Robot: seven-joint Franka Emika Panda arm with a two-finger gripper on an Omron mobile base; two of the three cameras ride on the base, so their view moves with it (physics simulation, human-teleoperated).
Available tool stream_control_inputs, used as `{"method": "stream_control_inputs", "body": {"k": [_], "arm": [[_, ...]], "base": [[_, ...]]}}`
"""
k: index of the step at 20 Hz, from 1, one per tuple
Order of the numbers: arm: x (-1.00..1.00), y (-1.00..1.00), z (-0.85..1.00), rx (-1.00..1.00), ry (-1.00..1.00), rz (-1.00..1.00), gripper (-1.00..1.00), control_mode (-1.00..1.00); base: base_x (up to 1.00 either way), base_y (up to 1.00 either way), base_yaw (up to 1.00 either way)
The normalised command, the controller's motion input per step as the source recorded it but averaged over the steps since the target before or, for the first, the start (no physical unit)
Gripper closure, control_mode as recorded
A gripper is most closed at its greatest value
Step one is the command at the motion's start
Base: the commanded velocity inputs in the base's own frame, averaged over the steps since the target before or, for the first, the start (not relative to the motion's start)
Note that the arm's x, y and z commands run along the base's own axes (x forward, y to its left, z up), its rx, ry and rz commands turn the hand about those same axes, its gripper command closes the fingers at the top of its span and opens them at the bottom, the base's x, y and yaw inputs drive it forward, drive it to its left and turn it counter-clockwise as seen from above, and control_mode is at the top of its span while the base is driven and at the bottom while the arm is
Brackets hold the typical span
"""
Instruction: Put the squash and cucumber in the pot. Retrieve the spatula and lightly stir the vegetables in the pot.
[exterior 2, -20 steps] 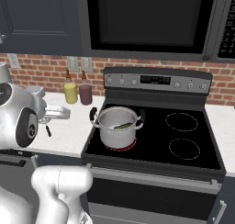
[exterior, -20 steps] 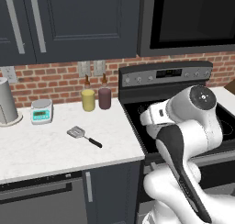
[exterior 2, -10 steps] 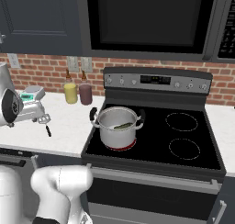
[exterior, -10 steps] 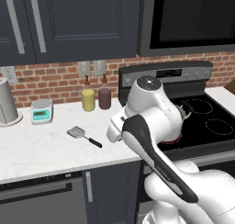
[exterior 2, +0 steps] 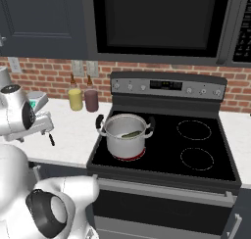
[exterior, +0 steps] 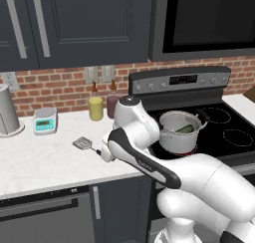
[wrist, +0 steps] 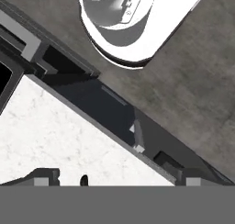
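Gripper point(exterior 2: 48, 130) hangs over the white marble counter point(exterior: 45, 162), near the small spatula point(exterior: 83, 144) with its squarish silver head and thin black handle; whether its fingers are apart or together I cannot tell. The shiny steel pot point(exterior: 178, 132) with 2 black loop handles sits on the stove's front-left burner, well apart, with 1 dark green cucumber point(exterior 2: 130, 134) inside; the squash is hidden from here. Judged step: fetching the spatula. Next: descend over the handle and close on it. Counted: 1 pot, 1 spatula, 1 cucumber.

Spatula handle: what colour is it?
Black, on the spatula with its silver head; clearest in the left base view.
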Motion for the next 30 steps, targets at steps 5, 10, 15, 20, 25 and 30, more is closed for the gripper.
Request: {"method": "stream_control_inputs", "body": {"k": [5,10,15,20,25,30], "arm": [[0.60,0.01,-0.52,0.00,0.03,0.05,-1.00,-1.00],[0.46,0.05,-0.53,0.00,0.03,0.00,-1.00,-1.00],[0.35,0.07,-0.13,0.00,0.05,0.00,-1.00,-1.00],[0.32,0.07,-0.09,0.00,0.13,0.00,-1.00,-1.00],[0.28,0.12,-0.24,0.00,0.13,0.00,-1.00,-1.00],[0.14,0.11,-0.30,0.00,0.03,0.00,-1.00,-1.00]], "base": [[0.00,0.00,0.00],[0.00,0.00,0.00],[0.00,0.00,0.00],[0.00,0.00,0.00],[0.00,0.00,0.00],[0.00,0.00,0.00]]}}
